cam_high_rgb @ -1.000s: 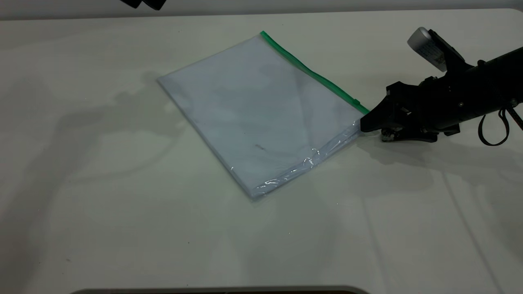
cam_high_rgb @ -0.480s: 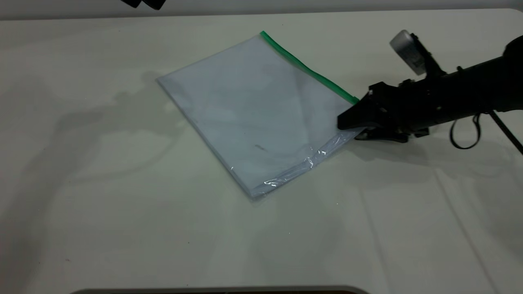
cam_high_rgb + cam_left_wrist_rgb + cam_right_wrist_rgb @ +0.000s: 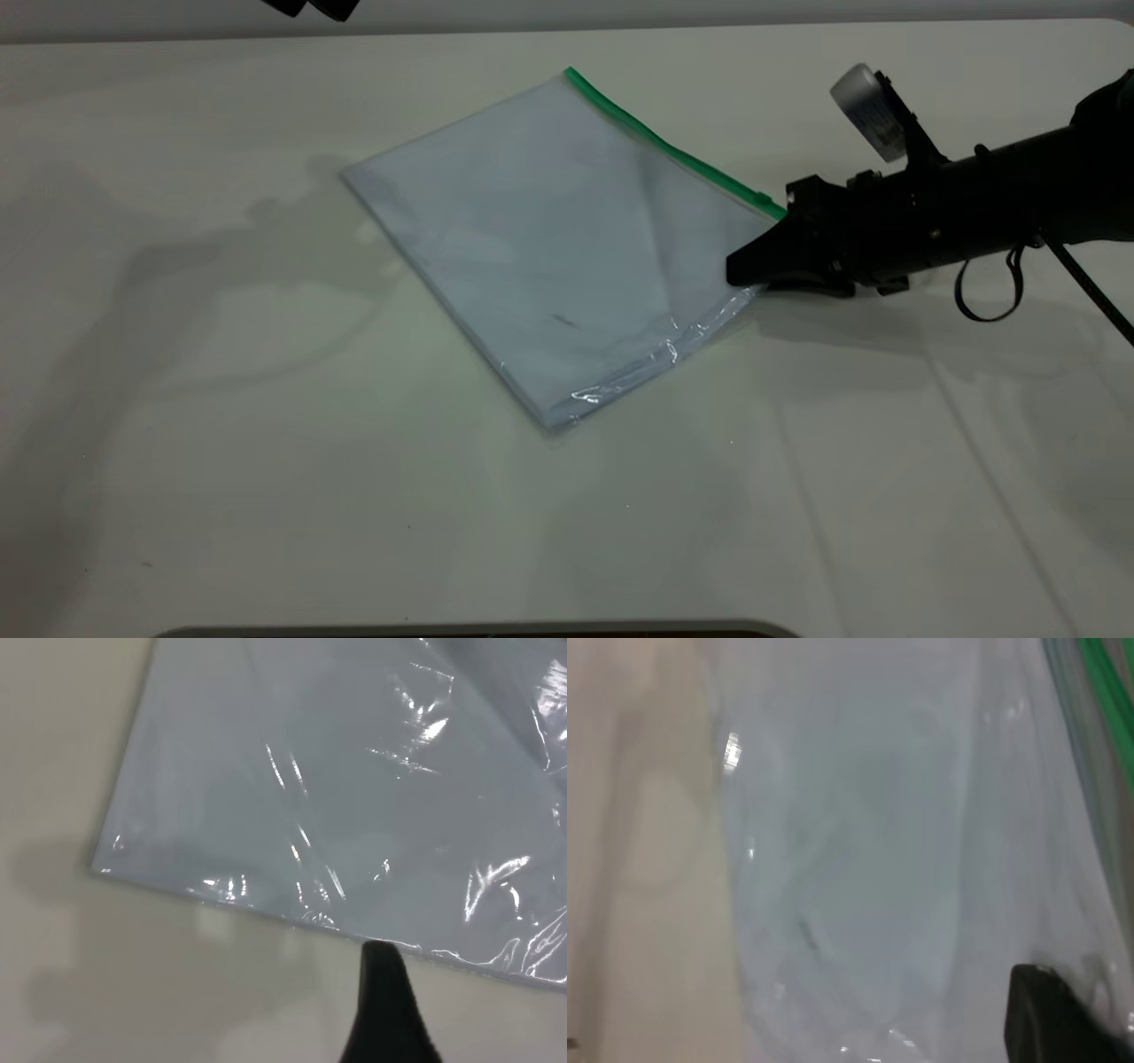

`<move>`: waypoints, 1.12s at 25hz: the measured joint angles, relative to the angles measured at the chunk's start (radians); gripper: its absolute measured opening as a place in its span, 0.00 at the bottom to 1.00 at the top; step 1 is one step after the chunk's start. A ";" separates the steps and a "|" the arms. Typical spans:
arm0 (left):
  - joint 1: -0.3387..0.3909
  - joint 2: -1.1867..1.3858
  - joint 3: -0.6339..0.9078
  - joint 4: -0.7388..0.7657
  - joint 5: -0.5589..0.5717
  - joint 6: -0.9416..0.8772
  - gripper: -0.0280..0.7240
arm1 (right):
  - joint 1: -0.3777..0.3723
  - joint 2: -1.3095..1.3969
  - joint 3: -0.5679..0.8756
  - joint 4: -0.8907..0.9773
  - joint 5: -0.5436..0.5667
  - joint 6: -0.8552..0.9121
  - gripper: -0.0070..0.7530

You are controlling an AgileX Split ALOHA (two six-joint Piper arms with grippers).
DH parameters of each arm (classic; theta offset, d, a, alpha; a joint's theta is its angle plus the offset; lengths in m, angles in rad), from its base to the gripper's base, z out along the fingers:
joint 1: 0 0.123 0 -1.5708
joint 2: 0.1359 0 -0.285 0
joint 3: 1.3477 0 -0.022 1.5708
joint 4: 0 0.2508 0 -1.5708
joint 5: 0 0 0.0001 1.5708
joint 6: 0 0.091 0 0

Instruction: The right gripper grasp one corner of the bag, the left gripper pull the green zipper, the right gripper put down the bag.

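Black tapered right tool (image 3: 749,270) covers the right corner of the clear bluish plastic bag (image 3: 549,239), its finger gap unreadable; plain black left tool (image 3: 310,7) cut off at top edge.

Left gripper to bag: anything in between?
Nothing. In the left wrist view, one finger points at the bag edge, with only bare table between. The exterior view shows the left gripper at the far edge.

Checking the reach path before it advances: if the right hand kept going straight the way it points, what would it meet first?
The bag: the right hand points across its corner beside the green zipper.
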 joint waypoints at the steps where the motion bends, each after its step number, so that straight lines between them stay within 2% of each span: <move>1: 0.000 0.000 0.000 0.000 0.000 0.000 0.79 | 0.000 0.000 -0.011 -0.004 0.016 0.000 0.05; 5: 0.000 0.000 0.000 0.001 0.000 0.022 0.79 | 0.000 0.000 -0.083 -0.117 0.069 0.064 0.05; 8: 0.000 0.000 -0.001 0.001 0.000 0.069 0.79 | 0.000 0.000 -0.170 -0.337 0.114 0.204 0.05; 12: 0.000 0.000 -0.001 0.001 0.002 0.167 0.79 | 0.000 0.000 -0.305 -0.627 0.230 0.364 0.05; 16: 0.000 0.000 -0.001 0.001 0.003 0.239 0.79 | 0.007 0.001 -0.432 -0.798 0.270 0.476 0.05; 22: 0.000 0.000 -0.001 0.001 0.003 0.286 0.79 | 0.112 0.001 -0.566 -1.099 0.284 0.624 0.05; 25: 0.000 0.000 -0.001 0.001 0.003 0.354 0.79 | 0.169 0.003 -0.604 -1.082 0.299 0.637 0.05; 28: 0.000 0.000 -0.001 0.001 0.003 0.438 0.79 | 0.185 0.012 -0.622 -0.945 0.306 0.627 0.05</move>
